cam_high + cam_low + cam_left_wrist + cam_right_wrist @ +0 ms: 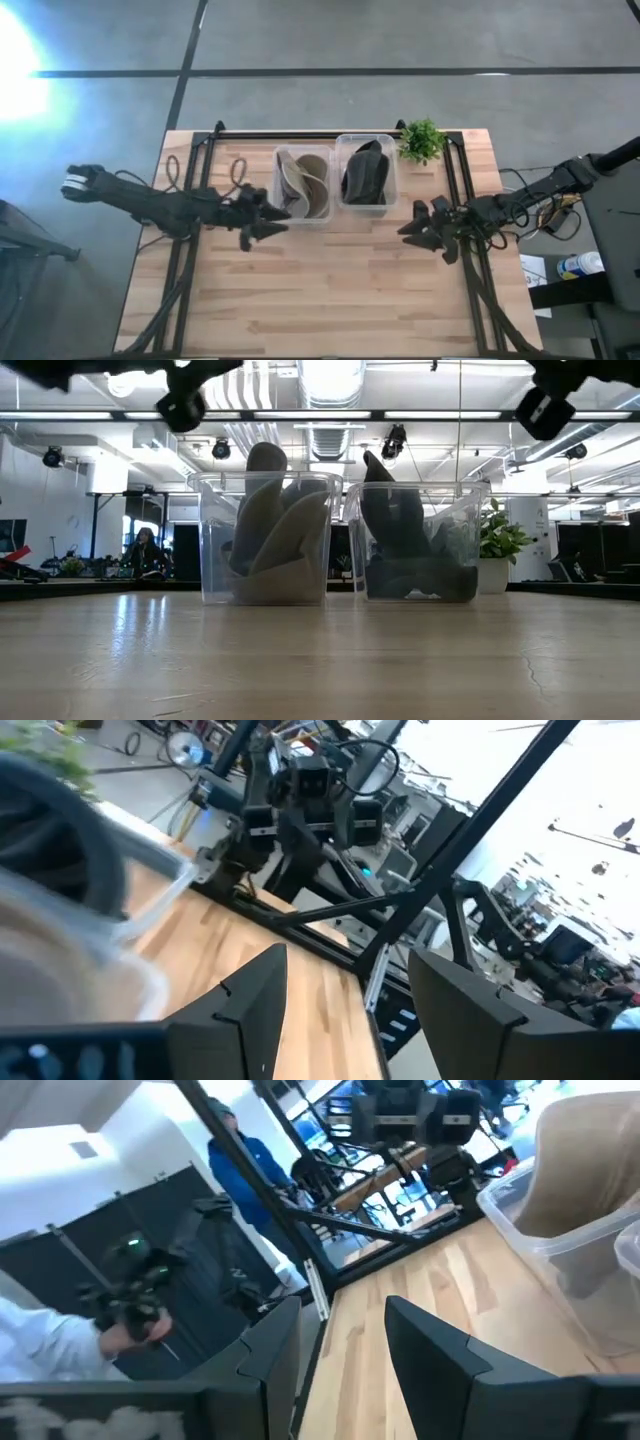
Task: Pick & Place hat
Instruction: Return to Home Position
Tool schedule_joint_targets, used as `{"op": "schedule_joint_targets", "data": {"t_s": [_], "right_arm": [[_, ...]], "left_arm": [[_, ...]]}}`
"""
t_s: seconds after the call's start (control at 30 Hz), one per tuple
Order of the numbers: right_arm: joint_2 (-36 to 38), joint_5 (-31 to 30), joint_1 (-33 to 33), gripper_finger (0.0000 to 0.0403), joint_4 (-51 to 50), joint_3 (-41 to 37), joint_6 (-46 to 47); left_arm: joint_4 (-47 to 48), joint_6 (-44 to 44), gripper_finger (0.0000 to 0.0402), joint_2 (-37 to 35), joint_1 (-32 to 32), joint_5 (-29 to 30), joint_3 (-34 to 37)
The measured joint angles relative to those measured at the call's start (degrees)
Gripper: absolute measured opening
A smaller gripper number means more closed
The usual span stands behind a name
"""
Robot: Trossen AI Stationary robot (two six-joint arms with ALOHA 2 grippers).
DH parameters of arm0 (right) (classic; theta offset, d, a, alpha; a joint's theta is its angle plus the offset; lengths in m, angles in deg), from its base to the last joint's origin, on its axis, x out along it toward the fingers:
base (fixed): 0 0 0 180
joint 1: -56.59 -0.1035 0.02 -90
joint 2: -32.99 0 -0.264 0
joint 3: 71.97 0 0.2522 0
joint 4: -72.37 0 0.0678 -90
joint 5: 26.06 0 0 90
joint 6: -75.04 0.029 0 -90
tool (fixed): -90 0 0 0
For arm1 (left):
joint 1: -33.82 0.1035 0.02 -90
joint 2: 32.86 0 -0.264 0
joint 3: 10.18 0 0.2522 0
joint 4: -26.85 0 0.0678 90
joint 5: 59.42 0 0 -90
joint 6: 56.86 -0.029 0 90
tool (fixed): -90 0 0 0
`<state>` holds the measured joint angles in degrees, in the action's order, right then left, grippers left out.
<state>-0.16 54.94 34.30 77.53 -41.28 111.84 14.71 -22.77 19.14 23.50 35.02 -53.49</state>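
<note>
A tan hat [303, 183] stands in the left clear bin [302, 153]; a dark hat [364, 172] stands in the right clear bin [366, 141]. In the low view the tan hat [272, 520] and the dark hat [400, 520] poke above their bins' rims. My left gripper [268, 221] hovers open by the near left corner of the left bin, above the table. My right gripper [418, 228] hovers open to the right of the right bin. Both point toward the table's middle and hold nothing. The wrist views show the open fingers of the left gripper [340, 1010] and the right gripper [345, 1350].
A small green plant [421, 139] stands at the far right corner beside the right bin. A black frame rail [330, 134] runs along the far edge, and legs run down both sides. The wooden tabletop [330, 290] lies bare in front of the bins. A person stands in the room beyond.
</note>
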Motion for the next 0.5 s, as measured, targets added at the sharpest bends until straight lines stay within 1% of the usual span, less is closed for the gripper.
{"op": "schedule_joint_targets", "data": {"t_s": [0.07,0.17,0.27,0.4,0.5], "right_arm": [[2.4,0.0,0.1,0.0144,-0.2,-1.8,-0.4],[5.9,-1.8,0.8,0.0144,-0.7,-4.8,-0.6],[8.9,-3.1,1.0,0.0144,-1.0,-7.3,-0.7],[11.7,-7.8,1.0,0.0144,-0.7,-9.9,-1.9],[12.1,-8.6,1.0,0.0144,-0.9,-12.1,-1.3]], "left_arm": [[0.4,0.0,0.0202,-4.8,0.0,0.7,3.7],[-0.4,-0.1,0.0202,-11.6,0.1,2.1,8.3],[-0.4,-2.1,0.0202,-17.3,0.1,2.7,12.4],[-0.4,-9.5,0.0202,-23.4,0.1,3.0,17.1],[-0.1,-14.9,0.0202,-26.9,0.1,3.0,19.6]]}}
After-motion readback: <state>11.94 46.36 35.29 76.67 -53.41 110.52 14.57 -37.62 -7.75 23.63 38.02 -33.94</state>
